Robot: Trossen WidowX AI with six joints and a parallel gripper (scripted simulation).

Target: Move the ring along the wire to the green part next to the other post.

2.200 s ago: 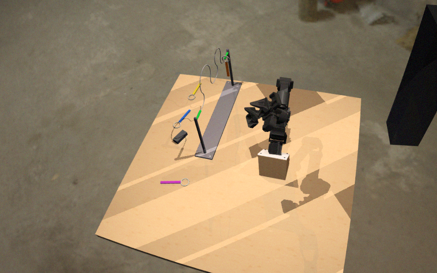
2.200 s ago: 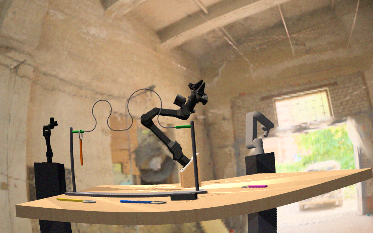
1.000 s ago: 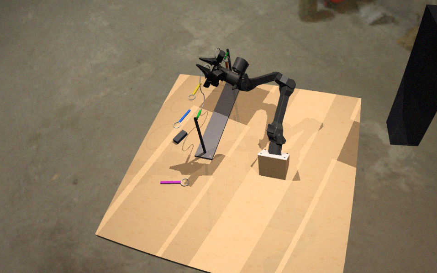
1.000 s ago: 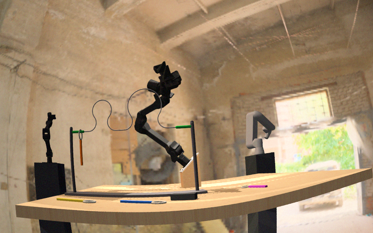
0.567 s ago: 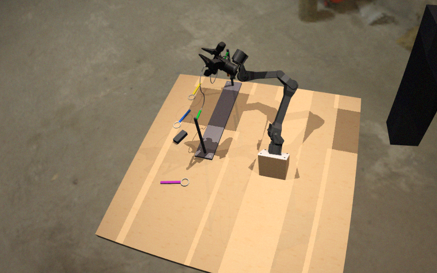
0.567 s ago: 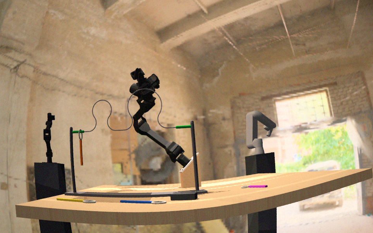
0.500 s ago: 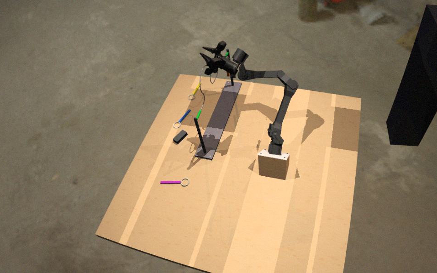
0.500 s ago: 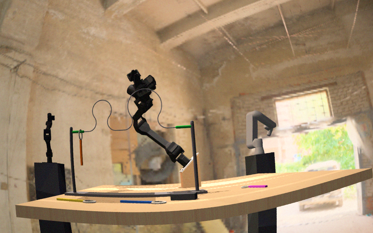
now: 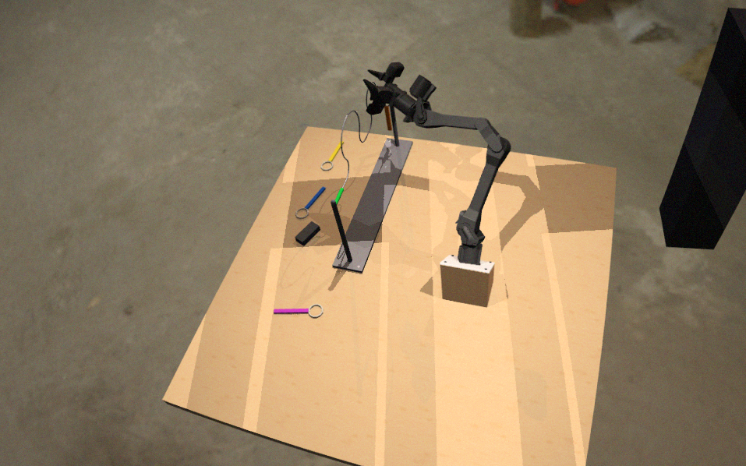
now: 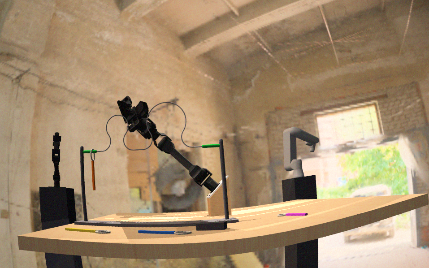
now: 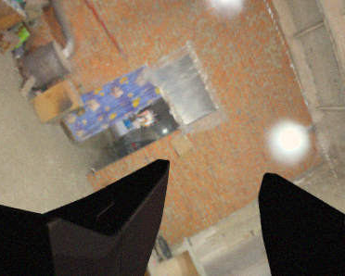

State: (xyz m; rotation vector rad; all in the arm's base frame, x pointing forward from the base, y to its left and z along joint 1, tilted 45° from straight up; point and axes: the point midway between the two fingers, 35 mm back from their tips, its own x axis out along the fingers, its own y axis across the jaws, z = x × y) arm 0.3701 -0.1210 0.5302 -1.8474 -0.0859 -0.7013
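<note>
The ring (image 10: 91, 159) hangs around the outer end of the left green part (image 10: 86, 151) in the exterior view, beside the left post (image 10: 82, 186) (image 9: 394, 124). Its orange handle (image 10: 93, 176) (image 9: 388, 118) points straight down. The thin grey wire (image 10: 167, 102) (image 9: 348, 167) winds to the other green part (image 10: 210, 145) (image 9: 339, 195) at the right post (image 10: 223, 179) (image 9: 341, 231). My gripper (image 11: 214, 179) (image 9: 366, 75) is open, with nothing between its fingers. It is high up and overlaps the wire in the top and exterior views; contact cannot be told. It hides the ring in the top view.
A yellow-handled ring (image 9: 335, 151) (image 10: 80, 230), a blue-handled ring (image 9: 315, 198) (image 10: 156, 231) and a black block (image 9: 308, 233) (image 10: 211, 226) lie beside the posts' dark base (image 9: 373, 202). A magenta-handled ring (image 9: 291, 311) (image 10: 296, 214) lies farther off on the table (image 9: 422, 375).
</note>
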